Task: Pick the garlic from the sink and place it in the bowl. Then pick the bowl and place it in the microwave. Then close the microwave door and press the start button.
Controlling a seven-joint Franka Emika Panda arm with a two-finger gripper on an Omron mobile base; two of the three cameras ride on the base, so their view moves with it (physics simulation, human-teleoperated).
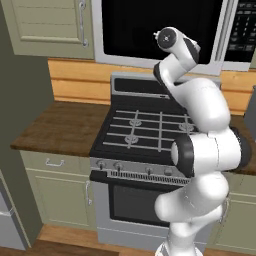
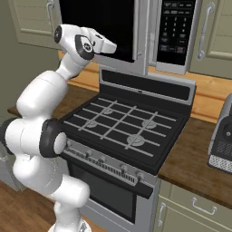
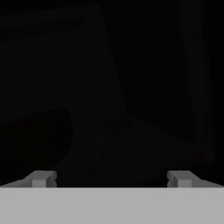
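The brown wooden surface (image 1: 55,127) runs left and right of a black gas stove (image 1: 150,132) with grey grates, a row of knobs and a black-fronted oven below. Pale green cabinets (image 1: 57,192) stand under the surface, and more hang on the wall above. In the right base view a grey and black appliance (image 2: 223,138) stands on the surface at the right edge.

Above the stove sits the wide built-in microwave with a light grey frame (image 2: 174,68); its black keypad panel (image 2: 176,29) lies on the right. The microwave door, a light-grey-framed panel with a large black window (image 1: 160,27), covers the front, and its long silver bar handle (image 2: 144,34) stands upright just left of the keypad.

The white arm (image 1: 200,150) rises in front of the stove and bends up toward the door's window. The end effector (image 3: 110,178) stands wide, its two small grey fingertips (image 3: 40,178) well apart with nothing between them. Ahead of it the hand view is very dark, with only faint shapes that cannot be made out.
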